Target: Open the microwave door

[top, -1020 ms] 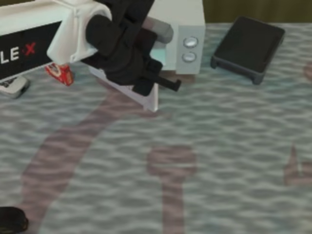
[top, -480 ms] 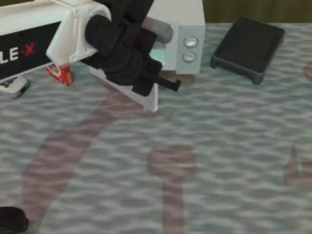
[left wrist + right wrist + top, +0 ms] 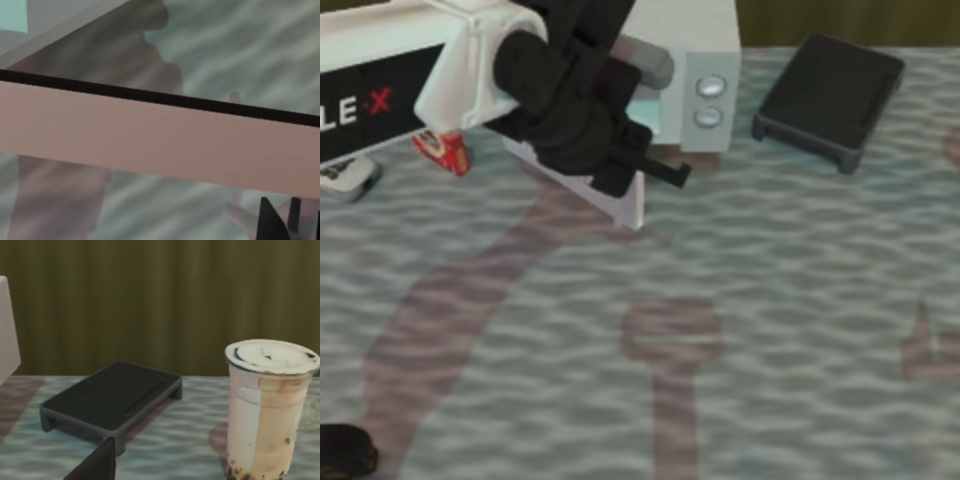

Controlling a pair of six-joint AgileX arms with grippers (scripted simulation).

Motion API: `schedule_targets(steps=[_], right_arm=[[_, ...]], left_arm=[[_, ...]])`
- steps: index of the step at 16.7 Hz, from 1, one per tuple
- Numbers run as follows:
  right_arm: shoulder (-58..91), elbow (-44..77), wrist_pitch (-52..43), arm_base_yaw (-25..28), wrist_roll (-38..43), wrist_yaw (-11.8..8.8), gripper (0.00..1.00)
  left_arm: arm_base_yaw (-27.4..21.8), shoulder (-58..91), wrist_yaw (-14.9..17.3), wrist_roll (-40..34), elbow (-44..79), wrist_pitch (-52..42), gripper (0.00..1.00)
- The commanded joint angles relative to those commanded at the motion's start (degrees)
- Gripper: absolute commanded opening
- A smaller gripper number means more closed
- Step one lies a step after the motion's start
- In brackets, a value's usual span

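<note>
The microwave point(image 3: 705, 60) is a white box at the table's far edge, left of centre, with two round silver knobs on its right panel. Its door point(image 3: 620, 205) stands swung open toward the front-left, baring a pale teal interior.

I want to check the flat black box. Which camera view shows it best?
The right wrist view: the flat black box sits left of centre, side and top visible. The top view shows it from above, right of the microwave. The left wrist view does not show it.
</note>
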Motion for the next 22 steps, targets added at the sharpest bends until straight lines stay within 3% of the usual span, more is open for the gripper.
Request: schedule_targets(steps=[8, 15, 22], right_arm=[[0.00, 0.00, 0.00, 0.00, 0.00, 0.00, 1.00], [0.00, 0.00, 0.00, 0.00, 0.00, 0.00, 1.00], [0.00, 0.00, 0.00, 0.00, 0.00, 0.00, 1.00]], left_arm=[[-0.28, -0.07, 0.49, -0.04, -0.09, 0.03, 0.00], [2.40, -3.45, 4.24, 7.24, -4.31, 0.57, 0.00], [2.50, -3.60, 4.40, 7.53, -4.45, 0.62, 0.00]])
